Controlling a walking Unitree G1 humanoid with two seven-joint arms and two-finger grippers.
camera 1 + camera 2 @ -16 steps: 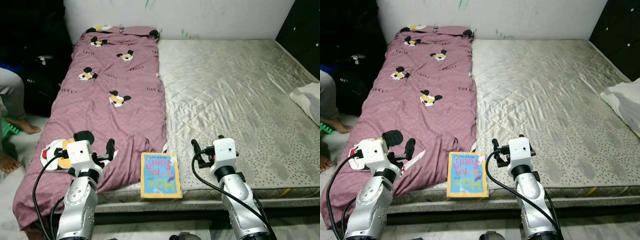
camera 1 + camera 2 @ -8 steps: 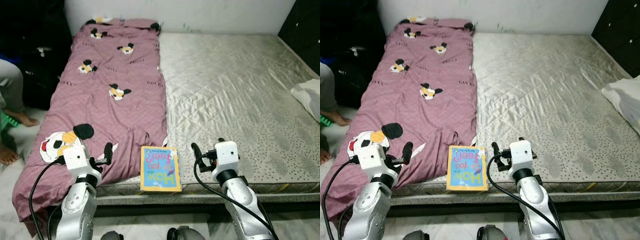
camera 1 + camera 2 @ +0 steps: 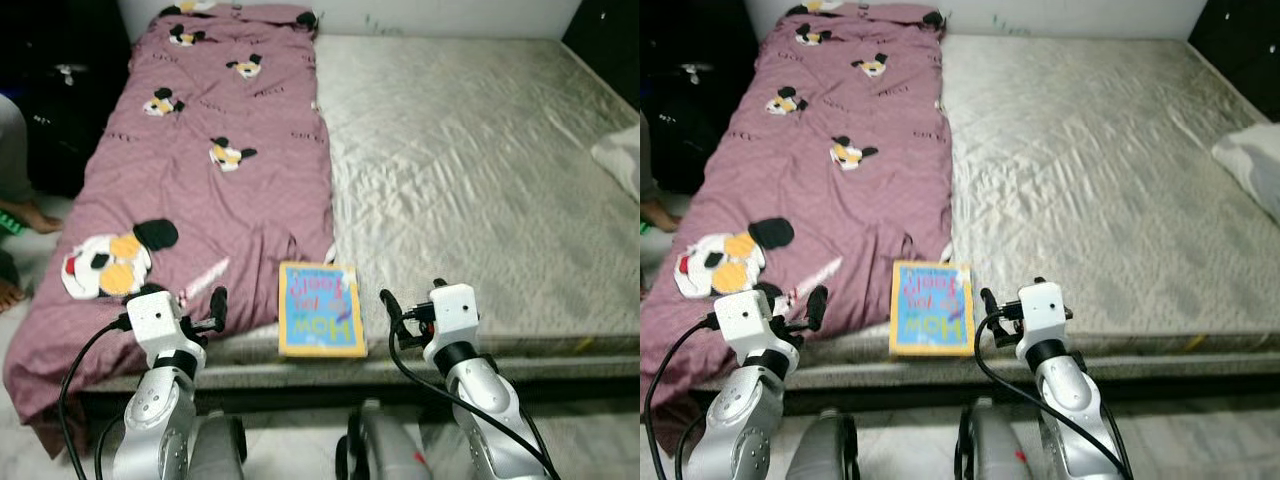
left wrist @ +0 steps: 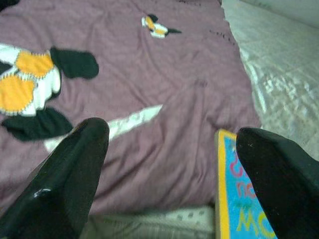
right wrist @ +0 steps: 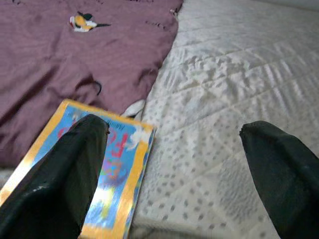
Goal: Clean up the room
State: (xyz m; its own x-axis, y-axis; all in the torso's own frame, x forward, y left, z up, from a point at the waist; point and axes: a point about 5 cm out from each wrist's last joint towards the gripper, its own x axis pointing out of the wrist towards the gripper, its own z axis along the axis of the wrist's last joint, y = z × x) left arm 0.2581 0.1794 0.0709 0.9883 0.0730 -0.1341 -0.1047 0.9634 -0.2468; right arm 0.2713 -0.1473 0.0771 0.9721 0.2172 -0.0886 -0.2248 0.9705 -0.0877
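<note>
I see the picture book (image 3: 321,309) lying flat at the mattress's (image 3: 480,190) front edge, touching the mauve blanket's (image 3: 200,170) hem. My left gripper (image 4: 167,169) and right gripper (image 5: 172,164) hover wide apart, empty, either side of it. Bare quilting stretches rightward to a white pillow (image 3: 1252,165).

Quilted mattress (image 3: 470,180) (silvery), white wall (image 3: 440,18), pale floor (image 3: 590,445).

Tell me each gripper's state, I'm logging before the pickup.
Left gripper: open, empty, over the mauve cartoon-print blanket.
Right gripper: open, empty, beside the yellow-bordered blue book.
</note>
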